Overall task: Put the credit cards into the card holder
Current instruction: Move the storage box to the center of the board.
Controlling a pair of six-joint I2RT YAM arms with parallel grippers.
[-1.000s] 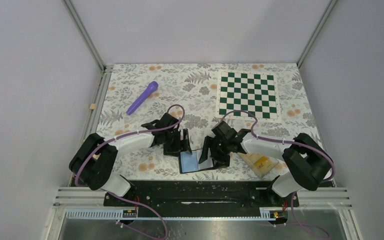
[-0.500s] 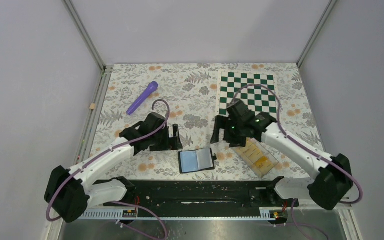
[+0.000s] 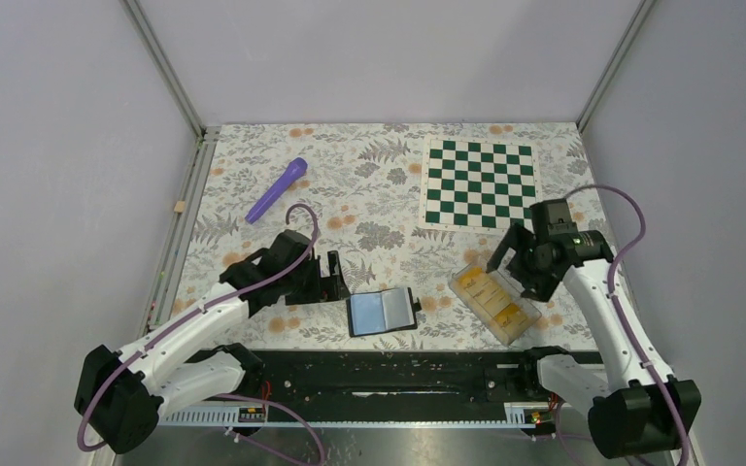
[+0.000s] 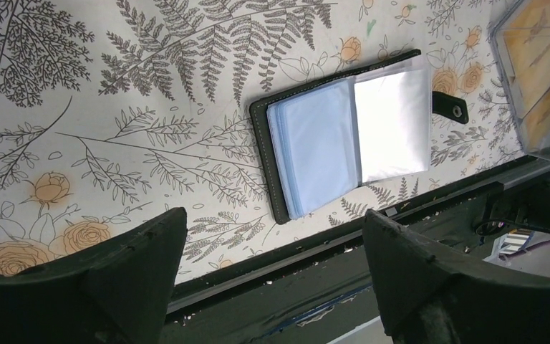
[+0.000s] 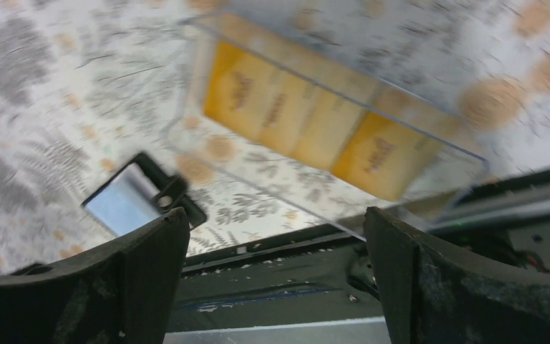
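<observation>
White cloth with grey leaves and orange flowers covers the table [image 3: 369, 184]. Two white and black robot arms reach over it from the near edge.

The left gripper [image 3: 333, 280] is just to the left of the card holder and does not touch it. Its jaws are spread wide with nothing between them. The right gripper [image 3: 518, 272] hangs by the far right side of the clear box. Its jaws are spread wide too, and they hold nothing.

A green and white checkerboard [image 3: 477, 183] lies flat at the far right of the table. The clear box [image 3: 470, 279] sits near the front, to the right of the card holder.

The card holder [image 3: 382, 311] lies open and flat near the front edge, between the two grippers. Its shiny blue-grey pockets face up and its snap tab sticks out on the right.

A purple microphone [image 3: 277, 189] lies far off at the back left.

The credit cards [image 5: 308, 122] are yellow and orange. They lie in a row inside the clear box.
</observation>
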